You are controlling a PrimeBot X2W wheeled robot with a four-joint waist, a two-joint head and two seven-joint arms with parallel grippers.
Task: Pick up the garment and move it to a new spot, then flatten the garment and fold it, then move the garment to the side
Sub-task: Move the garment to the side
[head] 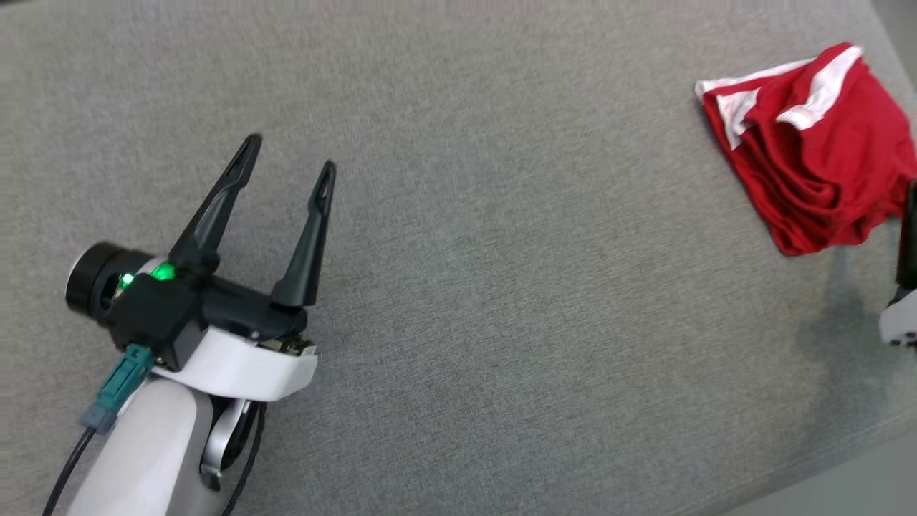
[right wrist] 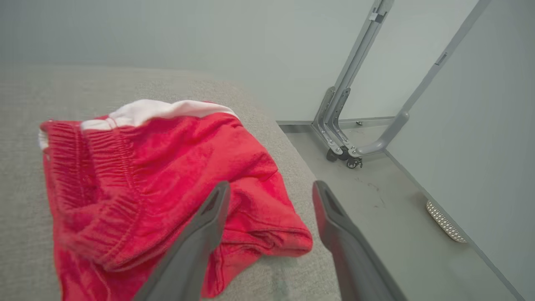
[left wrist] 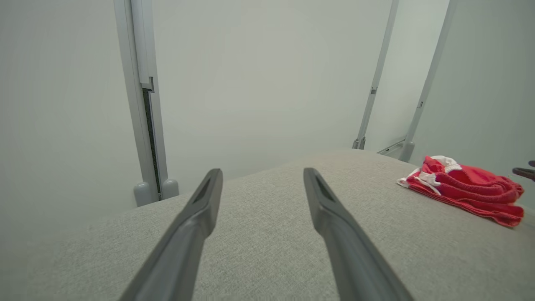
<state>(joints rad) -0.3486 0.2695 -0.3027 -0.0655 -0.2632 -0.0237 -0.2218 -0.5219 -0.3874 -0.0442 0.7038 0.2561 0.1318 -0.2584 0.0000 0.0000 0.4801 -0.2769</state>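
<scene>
Left gripper (head: 290,153) is open, with its two dark fingers spread in a V above the grey fabric surface (head: 501,287) at the lower left of the head view and nothing between them. Right gripper (right wrist: 271,186) is also open. Its own wrist view shows both fingers apart, the left finger passing in front of the garment (right wrist: 167,179) and the right finger out over the floor (right wrist: 376,209) beyond the surface edge. No cloth is pinched between the fingers. From the head view, the red garment (head: 817,158) with white trim lies in a loose folded bundle at the far right of the surface, well apart from the left gripper. The head view also shows a green light (head: 163,272) and a teal plug (head: 122,380) on the left wrist. From the left wrist view, the left gripper (left wrist: 262,171) points along the surface (left wrist: 259,234), and the garment (left wrist: 464,190) appears as a low, flat heap near the right corner. The right wrist view adds close detail: a gathered elastic waistband on the left of the bundle, a white band along its far edge, and one red corner lying near the surface edge. The surface is plain woven grey cloth with rounded edges. Pale wall panels (left wrist: 267,75) stand around it, held by grey metal posts (left wrist: 144,104) whose angled feet rest on small casters (right wrist: 347,158)
</scene>
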